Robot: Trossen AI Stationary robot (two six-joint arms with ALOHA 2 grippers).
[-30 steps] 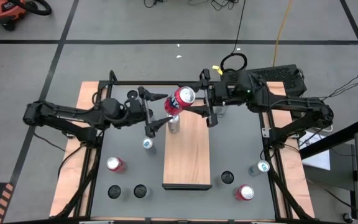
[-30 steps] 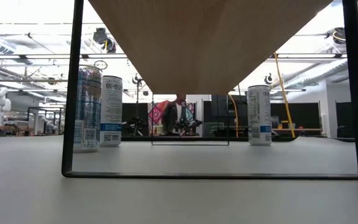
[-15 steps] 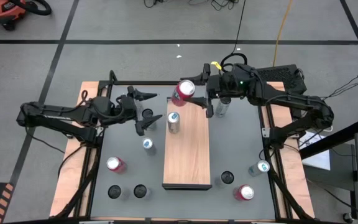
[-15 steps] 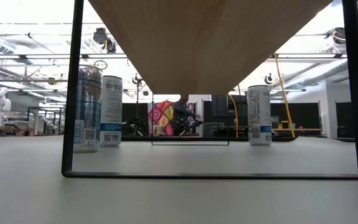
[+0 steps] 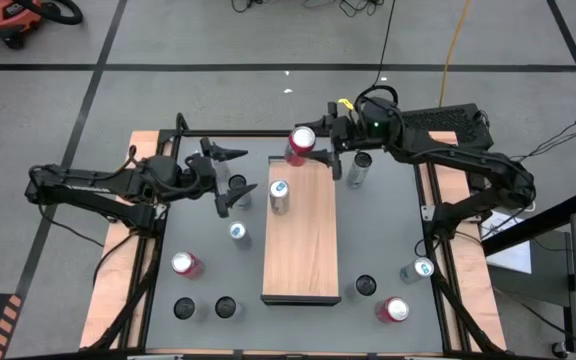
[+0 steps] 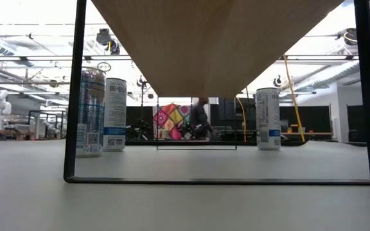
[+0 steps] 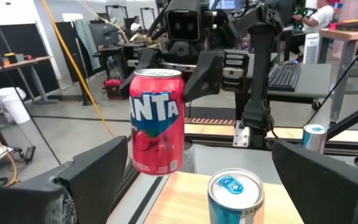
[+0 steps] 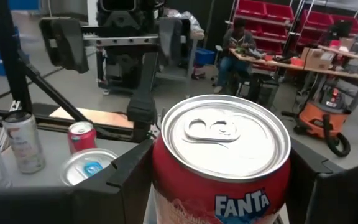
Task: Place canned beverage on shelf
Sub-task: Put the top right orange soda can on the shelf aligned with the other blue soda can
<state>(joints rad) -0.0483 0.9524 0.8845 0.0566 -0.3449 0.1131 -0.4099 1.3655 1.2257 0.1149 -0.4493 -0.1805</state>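
Observation:
My right gripper (image 5: 316, 146) is shut on a red Fanta can (image 7: 157, 121), which stands upright at the far end of the shelf (image 5: 301, 240), a long light-wood board on a dark frame. The can fills the lower middle of the right wrist view (image 8: 221, 162). A silver can with a blue tab (image 5: 279, 196) stands on the shelf nearer the middle. My left gripper (image 5: 250, 170) stays open and holds nothing, level, just left of the shelf and facing both cans. The low view shows the shelf's underside (image 6: 217, 45); both grippers are out of it. My right gripper pinches the red can's round wall between its two fingers, one on each side, on the upper half (image 7: 180, 84). The fingers (image 7: 207, 71) lie level and come from the table's far right. The can stays upright at the shelf's far end; whether its base touches, I cannot tell.
On the grey tabletop stand red cans at the near left (image 5: 186, 264) and near right (image 5: 392, 310). There are silver cans (image 5: 238, 232) (image 5: 421, 268) (image 5: 360, 168) and several dark-topped cans (image 5: 226, 307) (image 5: 365, 286). The near half of the shelf (image 5: 301, 270) is bare.
My right gripper has carried the red can toward the far edge and down, and the can has come from tilted to upright at the shelf's far end. My left gripper has drawn back toward the table's left edge, away from the silver can, and has stayed open.

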